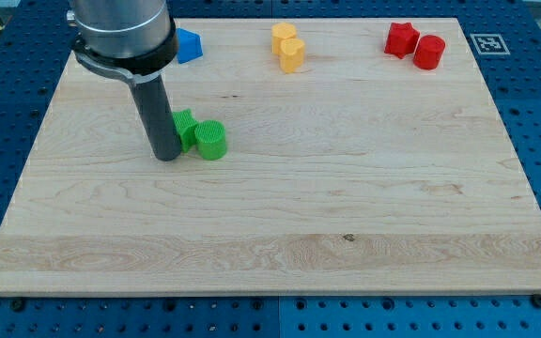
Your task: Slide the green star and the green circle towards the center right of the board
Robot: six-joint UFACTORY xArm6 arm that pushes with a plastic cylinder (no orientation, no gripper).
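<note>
The green star (185,127) lies left of the board's middle, partly hidden behind my rod. The green circle (211,140) is a short cylinder touching the star on its right. My tip (166,156) rests on the board just left of the green star, against or very close to it. Both green blocks lie in the board's left half.
A blue block (189,45) shows at the top left, partly hidden by the arm. Two yellow blocks (289,47) sit at the top middle. A red star (401,38) and a red cylinder (429,52) sit at the top right. The wooden board (346,235) ends in edges all round.
</note>
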